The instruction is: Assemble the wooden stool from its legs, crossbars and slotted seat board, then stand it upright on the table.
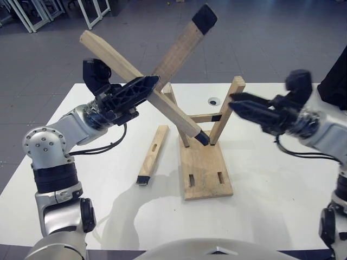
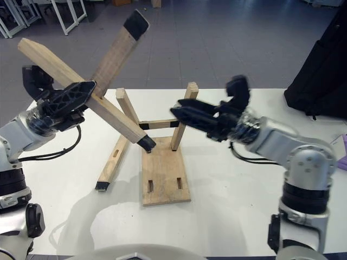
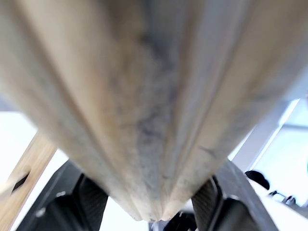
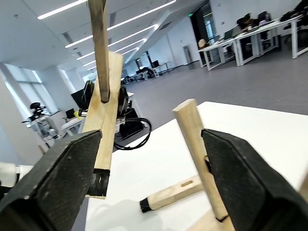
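White table (image 1: pixel 271 206) in an open office, grey floor behind, white desk frames (image 1: pixel 32 16) at the far left. Round cable port (image 1: pixel 213 101) in the tabletop near the far edge.

Seat board (image 1: pixel 203 173) lies flat at table centre, two slots showing on its near half. Two upright legs stand at its far end: right upright leg (image 1: pixel 226 111) and left upright leg (image 1: pixel 172 97), both leaning a little and joined by a short crossbar (image 1: pixel 205 117). Loose leg (image 1: pixel 153 154) lies flat on the table just left of the board, black cap toward the robot, one slot visible in it.

Left gripper (image 1: pixel 149 85) is raised over the left half of the table, clamped on a long leg (image 1: pixel 116 57) where a crossbar joins it. The long leg slants from high on the left down to its black cap (image 1: pixel 201 138), which hangs in the air, well above the table. The crossbar rises up and right from the joint, black cap at the top. The left wrist view shows the wood pressed between both fingers (image 3: pixel 91 202).

Right gripper (image 1: pixel 234 102) is level with the upper part of the right upright leg, tips just beside it. Its fingers (image 4: pixel 67 178) are spread wide, holding nothing, and the right wrist view shows the left upright leg between them.
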Tool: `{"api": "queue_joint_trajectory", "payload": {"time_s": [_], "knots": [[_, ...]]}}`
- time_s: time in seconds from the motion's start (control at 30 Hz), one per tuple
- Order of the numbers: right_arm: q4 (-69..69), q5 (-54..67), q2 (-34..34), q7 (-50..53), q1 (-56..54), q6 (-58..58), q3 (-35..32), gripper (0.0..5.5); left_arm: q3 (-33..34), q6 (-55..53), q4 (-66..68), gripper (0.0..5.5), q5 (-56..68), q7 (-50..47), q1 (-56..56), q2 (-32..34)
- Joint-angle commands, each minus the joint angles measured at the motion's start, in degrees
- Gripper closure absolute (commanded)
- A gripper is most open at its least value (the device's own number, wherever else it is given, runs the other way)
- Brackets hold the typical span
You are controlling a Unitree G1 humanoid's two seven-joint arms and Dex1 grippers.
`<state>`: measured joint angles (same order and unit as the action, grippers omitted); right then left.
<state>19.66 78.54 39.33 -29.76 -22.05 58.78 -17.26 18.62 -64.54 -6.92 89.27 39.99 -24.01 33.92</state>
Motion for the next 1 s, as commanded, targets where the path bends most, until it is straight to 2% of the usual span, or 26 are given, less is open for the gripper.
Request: {"api": "queue_joint_trajectory", "payload": {"time_s": [0.03,0.1,0.2,0.3,0.47,0.67,1.0], "knots": [[5.13,-4.36,-0.26,2.03,9.39,-1.45,0.15,0.95,-0.13,-0.52,-7.33,3.46,0.95,-2.14,4.94,1.49],[7.64,-6.63,-1.55,3.16,13.71,-2.50,1.38,0.38,-0.39,0.55,-10.13,3.46,-0.69,-1.77,6.56,1.80],[8.13,-11.60,-1.12,2.12,18.72,-4.37,2.77,0.35,-2.48,12.83,-17.36,3.46,-15.29,5.49,9.67,-0.19],[5.63,-17.84,-0.87,0.46,22.46,-6.90,4.91,0.35,-11.66,30.79,-20.75,3.46,-36.39,16.20,16.43,0.95],[2.30,-25.96,-1.55,-1.36,25.83,-10.77,7.60,0.35,-17.94,45.80,-17.81,3.46,-49.28,24.85,21.81,-0.18],[2.05,-28.55,-2.88,-2.47,25.56,-11.48,8.70,0.35,-20.41,51.19,-12.40,3.46,-54.00,28.03,22.30,-0.53],[1.16,-30.54,-3.60,-3.54,23.17,-11.09,9.58,0.35,-22.91,52.45,-10.26,3.46,-55.88,28.28,24.72,-0.97]]}}
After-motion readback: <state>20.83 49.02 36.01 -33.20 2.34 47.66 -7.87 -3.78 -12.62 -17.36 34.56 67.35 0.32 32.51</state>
